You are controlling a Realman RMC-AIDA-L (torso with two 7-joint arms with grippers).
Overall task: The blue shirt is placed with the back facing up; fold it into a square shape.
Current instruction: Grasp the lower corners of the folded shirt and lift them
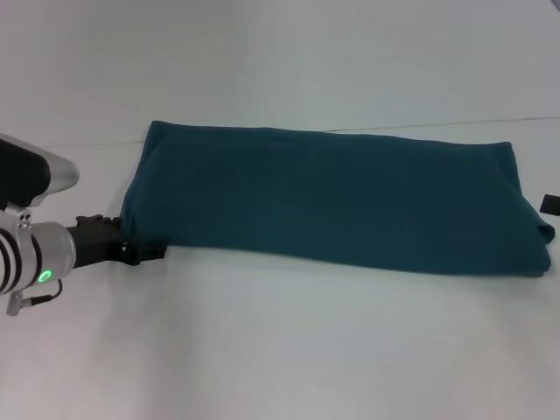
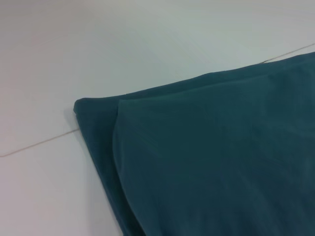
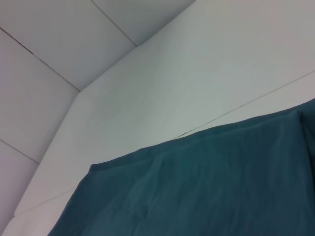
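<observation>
The blue shirt [image 1: 332, 201] lies flat on the white counter [image 1: 280, 350] as a long, narrow band running across the head view, with no sleeves sticking out, so the lengthwise folds look done; the left wrist view shows layered cloth at one corner, one edge lapped over another. What seems left is to bring one end over the other so the band shortens into a square. The left gripper [image 1: 149, 252] sits low at the shirt's near-left corner, touching or just at its edge, but whether its fingers are apart or pinching cloth cannot be told. The right gripper [image 1: 550, 205] barely shows at the shirt's right end, state likewise not clear
</observation>
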